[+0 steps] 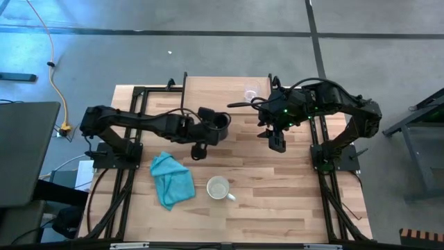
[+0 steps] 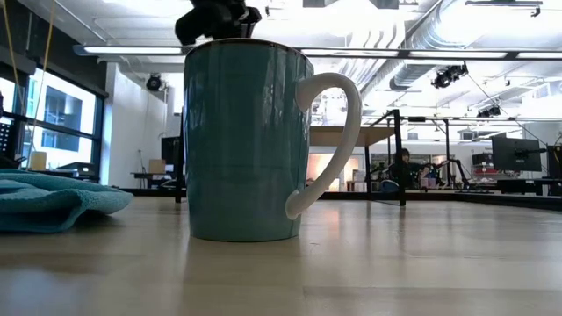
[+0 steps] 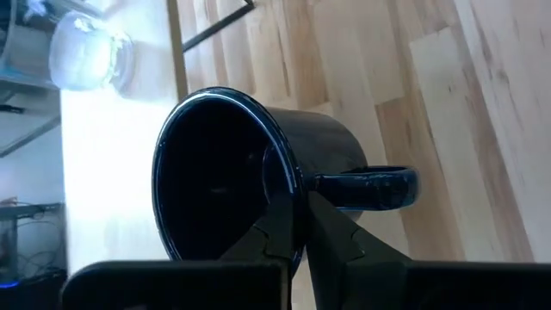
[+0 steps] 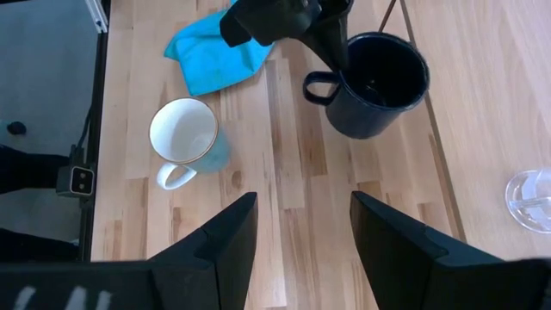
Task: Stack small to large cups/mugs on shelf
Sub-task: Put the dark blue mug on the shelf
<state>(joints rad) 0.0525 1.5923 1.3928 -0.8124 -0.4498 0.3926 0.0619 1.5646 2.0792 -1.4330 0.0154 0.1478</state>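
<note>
Fingers of the left gripper pinch the black mug's rim just beyond the teal cloth, right gripper hanging apart nearby, glass cup farther off; such a thin rim hold could let the mug swing or slip if lifted

high: top-down | low: table-level, near mug | wrists: fwd
</note>
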